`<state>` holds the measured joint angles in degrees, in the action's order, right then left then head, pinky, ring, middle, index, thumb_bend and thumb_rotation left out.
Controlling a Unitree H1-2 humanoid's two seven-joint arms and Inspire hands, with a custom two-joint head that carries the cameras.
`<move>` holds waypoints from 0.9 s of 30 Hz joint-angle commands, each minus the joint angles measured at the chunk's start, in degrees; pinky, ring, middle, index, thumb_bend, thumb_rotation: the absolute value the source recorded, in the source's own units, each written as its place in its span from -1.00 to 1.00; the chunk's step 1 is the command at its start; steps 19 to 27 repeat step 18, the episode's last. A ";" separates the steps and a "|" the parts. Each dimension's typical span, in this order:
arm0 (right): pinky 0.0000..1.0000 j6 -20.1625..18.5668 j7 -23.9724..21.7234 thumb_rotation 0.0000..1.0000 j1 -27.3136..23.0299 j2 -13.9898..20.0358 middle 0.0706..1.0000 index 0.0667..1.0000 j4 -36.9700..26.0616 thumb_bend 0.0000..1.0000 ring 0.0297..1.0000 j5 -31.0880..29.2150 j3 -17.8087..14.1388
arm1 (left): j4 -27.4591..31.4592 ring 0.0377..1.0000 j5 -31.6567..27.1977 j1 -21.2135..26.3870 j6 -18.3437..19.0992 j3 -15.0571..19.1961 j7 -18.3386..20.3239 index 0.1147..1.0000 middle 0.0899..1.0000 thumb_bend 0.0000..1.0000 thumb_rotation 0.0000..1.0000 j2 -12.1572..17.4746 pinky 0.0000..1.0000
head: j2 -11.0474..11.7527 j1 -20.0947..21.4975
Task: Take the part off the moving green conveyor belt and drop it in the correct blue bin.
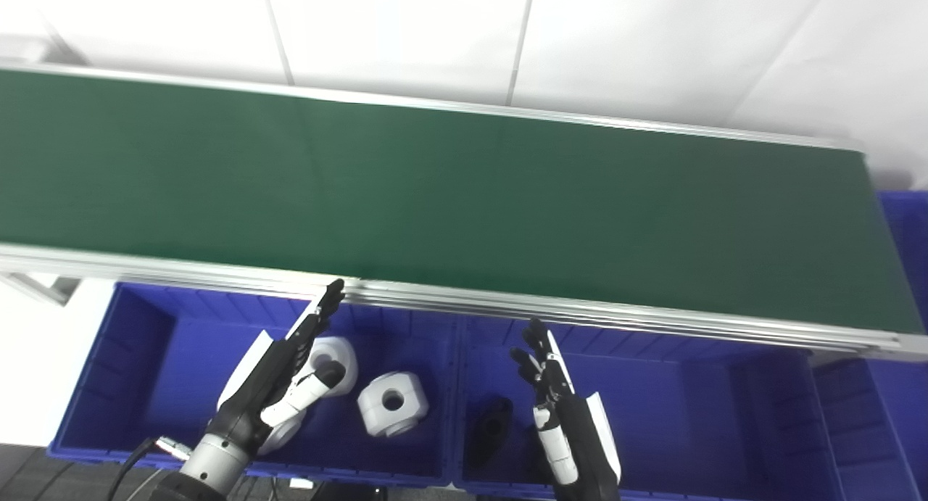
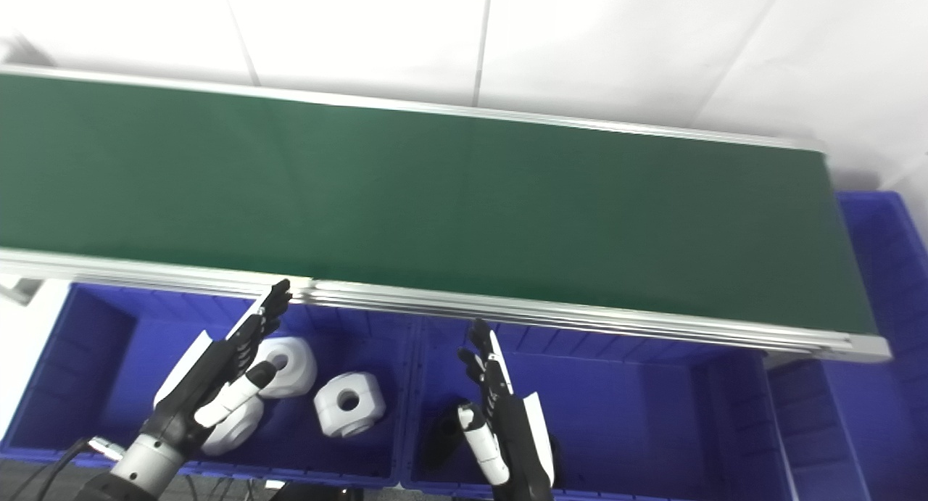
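Nearest the robot, the left blue bin point(image 1: 145, 356) holds white parts: one blocky white part with a round bore point(image 1: 392, 403) lies towards the bin's right end; a second white part point(image 1: 335, 357) sits just left of it, partly covered by the left hand; a third white piece point(image 2: 235, 425) shows under that hand, its shape unclear; beside it, sharing a wall, the middle blue bin point(image 1: 689, 414) holds a black part point(image 1: 493, 423) at its left end and another dark part beside it, partly hidden under the right hand, the remaining floor bare blue; a further blue bin point(image 2: 881, 283) stands at the far right, past the belt's end, its contents out of sight.

The left hand point(image 1: 279, 374) hovers over the left bin, fingers straight and slightly spread, thumb apart, gripping nothing; its fingertips point(image 1: 332, 294) reach the near aluminium rail point(image 1: 616, 316); the right hand point(image 1: 554, 392) stands edge-up over the middle bin just right of the first black part, fingers extended and parted, empty.

Beyond the rail the green conveyor belt point(image 1: 464, 196) runs across the whole width; the parts lie in the bins; behind it, white floor tiles point(image 1: 399, 30).
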<state>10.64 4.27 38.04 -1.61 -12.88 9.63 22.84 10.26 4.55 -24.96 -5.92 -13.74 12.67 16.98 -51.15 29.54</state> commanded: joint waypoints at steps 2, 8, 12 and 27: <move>0.94 2.69 0.86 0.94 0.15 -8.25 0.97 1.00 0.92 0.69 0.85 -0.16 5.79 | 0.33 1.00 0.74 -0.60 -3.13 0.14 0.67 1.00 1.00 0.43 0.73 1.00 1.00 | 0.27 -0.94; 0.89 2.98 1.66 0.97 0.53 -7.41 0.97 1.00 0.70 0.69 0.85 0.51 5.54 | 1.87 1.00 -0.62 -2.62 -7.36 0.38 0.62 1.00 1.00 0.50 0.75 0.91 1.00 | 1.58 -2.62; 0.90 3.51 1.93 0.98 0.65 -6.79 0.95 1.00 0.82 0.67 0.84 0.37 5.14 | 5.51 1.00 -3.24 -5.65 -11.88 1.20 0.20 1.00 1.00 0.63 0.78 0.04 1.00 | 2.53 -3.06; 0.86 8.63 3.05 0.99 0.49 -5.30 0.95 0.99 1.70 0.67 0.84 1.85 3.87 | 9.69 1.00 -4.43 -7.06 -15.87 0.72 -0.28 1.00 1.00 0.68 0.83 -2.98 1.00 | 3.81 -5.91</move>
